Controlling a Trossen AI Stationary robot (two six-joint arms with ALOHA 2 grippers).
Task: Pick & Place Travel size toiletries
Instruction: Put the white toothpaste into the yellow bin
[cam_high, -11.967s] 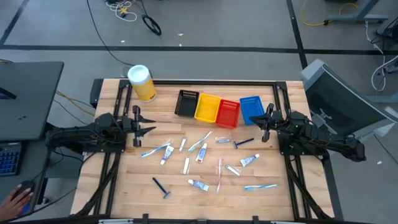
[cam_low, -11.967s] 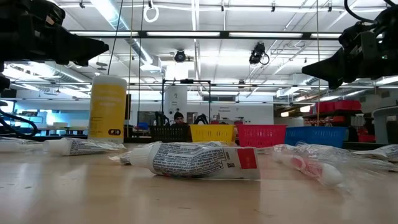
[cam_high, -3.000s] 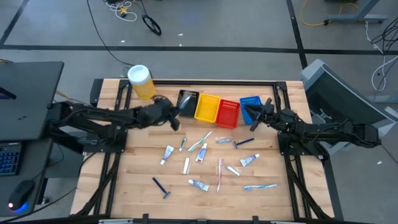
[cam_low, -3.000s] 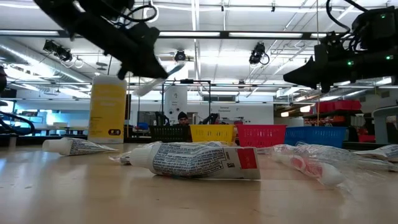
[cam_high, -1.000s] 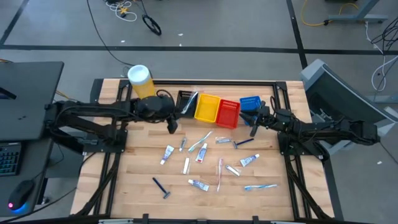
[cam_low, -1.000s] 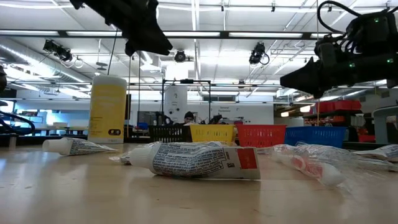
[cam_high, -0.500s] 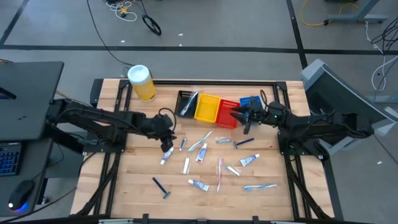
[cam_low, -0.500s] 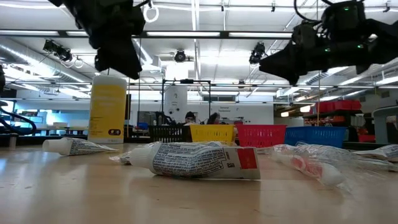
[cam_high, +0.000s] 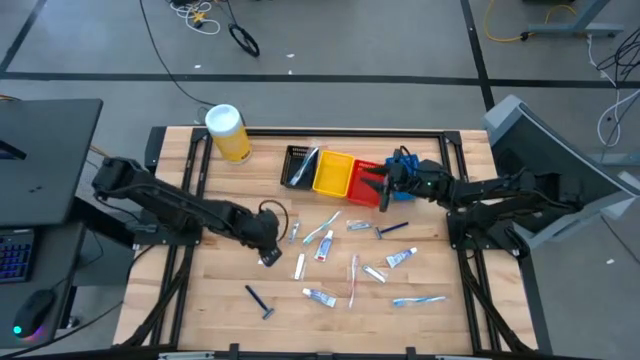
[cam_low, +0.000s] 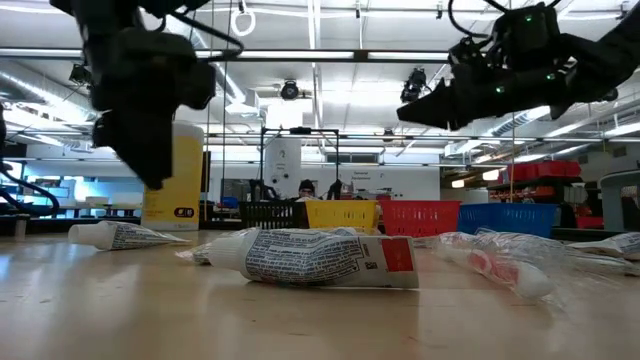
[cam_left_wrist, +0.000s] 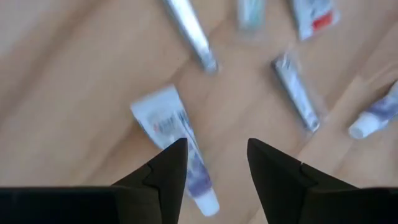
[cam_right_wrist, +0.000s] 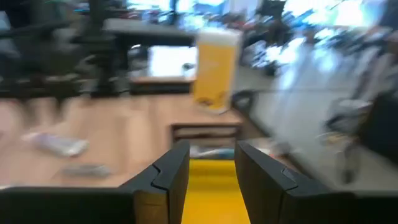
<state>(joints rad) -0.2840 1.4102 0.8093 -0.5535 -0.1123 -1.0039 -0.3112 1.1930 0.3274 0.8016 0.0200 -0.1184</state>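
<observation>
High view first, nearest edge of the table (cam_high: 210, 300): a dark blue razor (cam_high: 259, 300) lies alone, with a small white tube (cam_high: 319, 296) and a pale toothbrush (cam_high: 418, 299) further along. None of these has been touched. Toward the middle lies the main scatter of toiletries (cam_high: 352, 262): more tubes, toothbrushes and a second razor (cam_high: 391, 231), all loose on the wood.

My left gripper (cam_high: 268, 243) hangs low over the left of that scatter. My wrist view shows its fingers (cam_left_wrist: 166, 171) spread apart and empty, with a white tube (cam_left_wrist: 179, 151) on the wood between and just beyond them. I judge that tube is my next pick.

My right gripper (cam_high: 378, 186) is up by the row of baskets, over the red basket (cam_high: 367, 181); its fingers (cam_right_wrist: 169, 171) stand apart with nothing between them.

Farthest back, one pale item (cam_high: 303, 166) leans in the black basket (cam_high: 298, 166). So I reckon one piece is placed, and about a dozen remain on the table.
</observation>
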